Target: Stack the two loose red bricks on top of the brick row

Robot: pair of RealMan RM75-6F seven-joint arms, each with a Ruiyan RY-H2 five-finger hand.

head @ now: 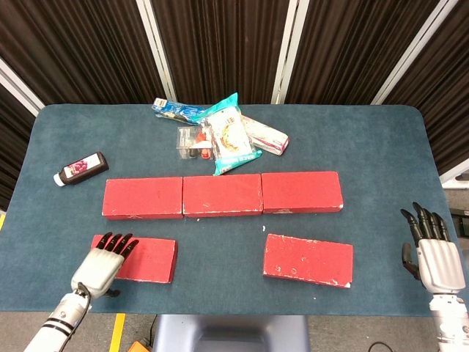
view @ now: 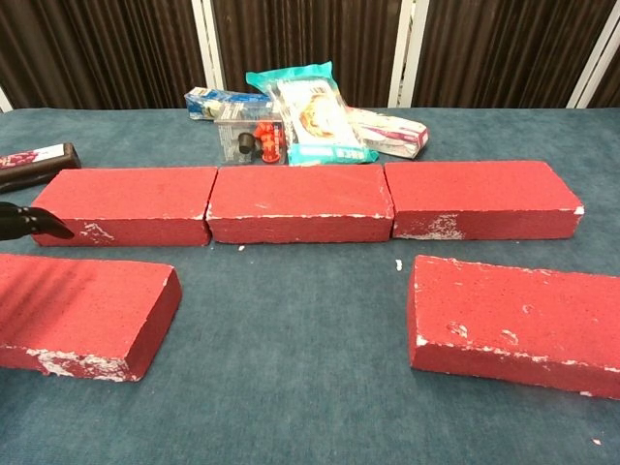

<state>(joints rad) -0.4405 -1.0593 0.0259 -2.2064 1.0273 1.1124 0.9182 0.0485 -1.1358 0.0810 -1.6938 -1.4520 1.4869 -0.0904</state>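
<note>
Three red bricks form a row (head: 222,195) (view: 300,201) across the middle of the blue table. One loose red brick (head: 150,259) (view: 87,308) lies in front of the row's left end, and another (head: 308,260) (view: 513,318) in front of its right end. My left hand (head: 103,265) is over the left end of the left loose brick, its fingers stretched out and holding nothing. In the chest view only its dark fingertips (view: 29,222) show, at the left edge. I cannot tell whether it touches the brick. My right hand (head: 433,254) is over the table's right edge, fingers apart and empty.
Behind the row lie several snack packets (head: 231,135) (view: 312,114) and a small clear box (head: 193,143) with red pieces. A dark bottle (head: 81,168) (view: 37,161) lies at the far left. The table's front edge (head: 220,312) runs close below the loose bricks.
</note>
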